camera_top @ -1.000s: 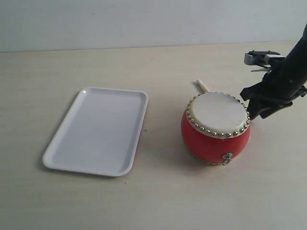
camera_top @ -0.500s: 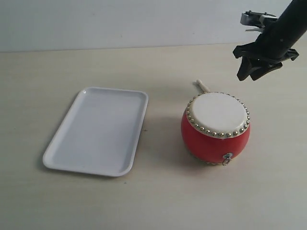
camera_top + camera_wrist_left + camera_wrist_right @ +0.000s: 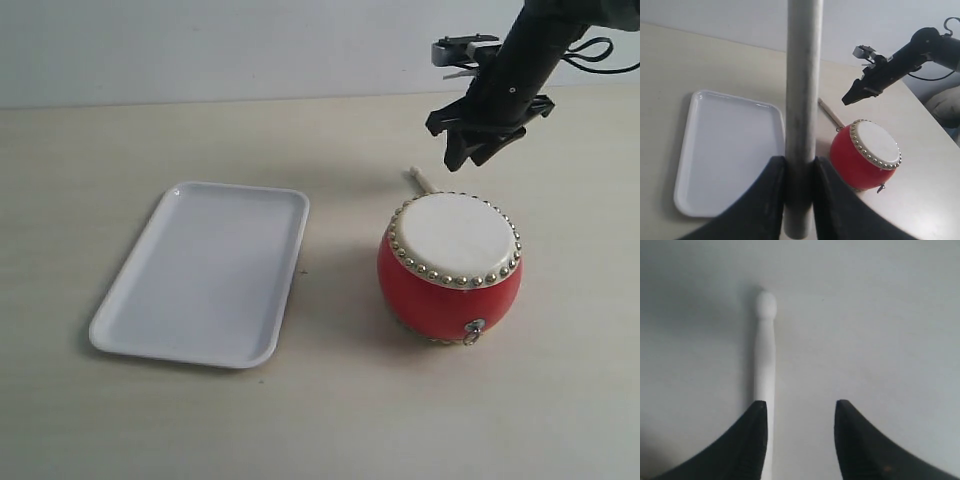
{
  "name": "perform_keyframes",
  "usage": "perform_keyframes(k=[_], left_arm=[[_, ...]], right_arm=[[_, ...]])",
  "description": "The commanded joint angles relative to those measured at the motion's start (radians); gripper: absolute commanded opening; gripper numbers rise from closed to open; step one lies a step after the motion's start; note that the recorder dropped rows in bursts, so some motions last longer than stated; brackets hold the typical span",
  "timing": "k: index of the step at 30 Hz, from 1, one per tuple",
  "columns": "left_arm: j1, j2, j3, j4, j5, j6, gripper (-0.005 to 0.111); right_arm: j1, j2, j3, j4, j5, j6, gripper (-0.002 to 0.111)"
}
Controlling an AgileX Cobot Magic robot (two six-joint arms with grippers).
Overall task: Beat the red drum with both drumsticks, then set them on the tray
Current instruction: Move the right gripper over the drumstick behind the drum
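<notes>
The red drum (image 3: 450, 265) stands upright on the table, its cream skin facing up. To its left lies the white tray (image 3: 205, 275) with nothing in it. One drumstick (image 3: 420, 180) lies on the table behind the drum, mostly hidden by it. My right gripper (image 3: 468, 152) hangs open above that stick; in the right wrist view the drumstick (image 3: 764, 355) runs alongside one finger (image 3: 755, 435), not between the two. My left gripper (image 3: 800, 165) is shut on the other drumstick (image 3: 802, 90), held high over the tray (image 3: 725, 150) and drum (image 3: 865, 160). It does not show in the exterior view.
The pale table runs back to a plain wall. Bare tabletop lies in front of the drum and between drum and tray. The right arm (image 3: 920, 47) reaches in from the far right with a cable trailing behind it.
The right gripper has risen from beside the drum's right flank and swung left, now hanging behind the drum above the lying drumstick. Drum and tray have not moved.
</notes>
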Motion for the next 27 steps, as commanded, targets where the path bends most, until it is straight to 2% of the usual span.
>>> perform_keyframes(k=[1, 8, 12, 16, 27], left_arm=[[0.003, 0.0, 0.004, 0.009, 0.008, -0.01, 0.0], [0.003, 0.0, 0.004, 0.007, 0.045, -0.01, 0.0], [0.003, 0.0, 0.004, 0.013, 0.046, -0.01, 0.0], [0.003, 0.0, 0.004, 0.019, 0.046, -0.01, 0.0], [0.003, 0.0, 0.004, 0.039, 0.046, -0.01, 0.0]], right_arm=[[0.007, 0.041, -0.045, 0.009, 0.02, -0.015, 0.043], [0.01, 0.086, -0.074, 0.051, 0.023, -0.042, 0.043], [0.016, 0.089, -0.084, 0.08, 0.017, -0.086, 0.049], [0.031, 0.094, -0.084, 0.082, -0.002, -0.095, 0.049], [0.074, 0.129, -0.084, -0.031, -0.04, -0.084, 0.048]])
